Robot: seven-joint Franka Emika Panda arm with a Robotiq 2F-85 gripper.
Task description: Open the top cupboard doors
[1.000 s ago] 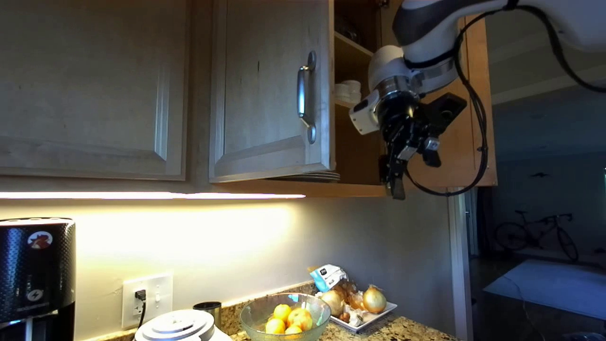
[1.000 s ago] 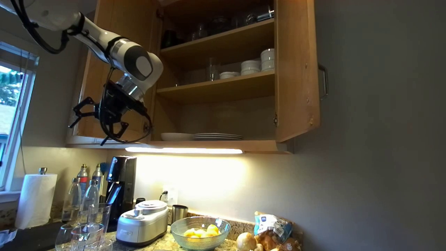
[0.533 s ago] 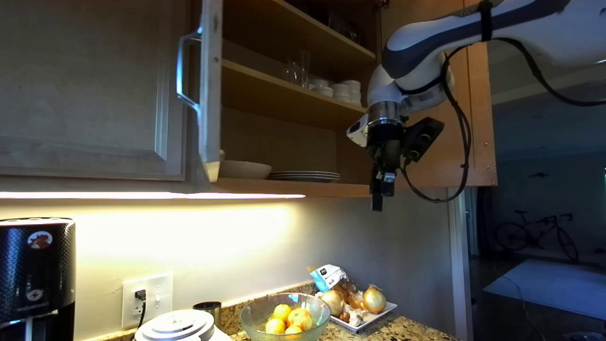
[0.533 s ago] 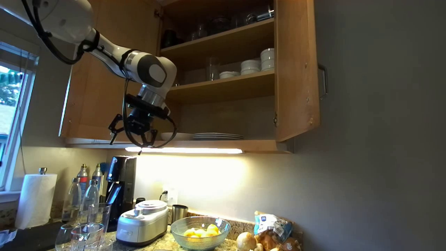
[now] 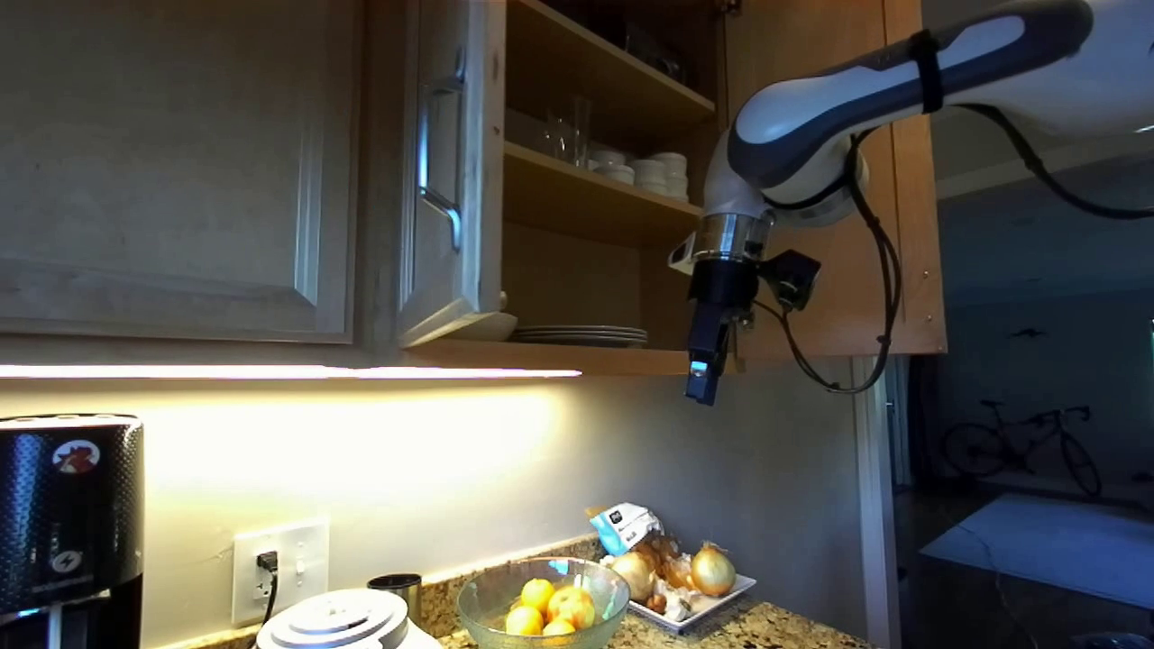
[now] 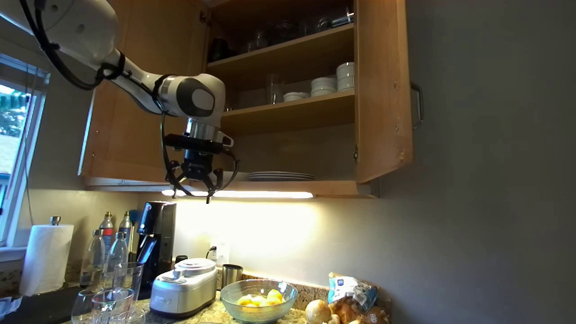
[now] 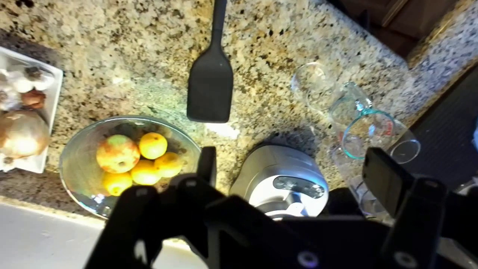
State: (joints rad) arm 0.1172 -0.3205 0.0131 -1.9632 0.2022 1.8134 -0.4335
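Both top cupboard doors stand open, showing shelves between them. In an exterior view, the door with the silver bar handle (image 5: 425, 153) is swung out partway, seen at a slant (image 5: 482, 198); its inner face shows in an exterior view (image 6: 130, 135), partly behind my arm. The opposite door (image 6: 382, 90) is swung wide, its handle (image 6: 419, 105) on the far side; its inner face also shows in an exterior view (image 5: 838, 270). My gripper (image 6: 191, 199) points down in front of the cupboard's lower edge, touching neither door. In the wrist view, its fingers (image 7: 293, 164) are apart with nothing between them.
A neighbouring door without visible handle (image 5: 162, 162) is closed. Shelves hold white bowls (image 6: 323, 85) and plates (image 6: 280, 175). On the counter below are a glass fruit bowl (image 7: 130, 121), a silver appliance (image 7: 276, 160), glasses (image 7: 368, 130), a black spatula (image 7: 210, 86) and an onion tray (image 7: 54, 89).
The handled door swung further open, then came back a little. My gripper moved along the cupboard front toward the opening and turned to point down; its fingers stayed apart.
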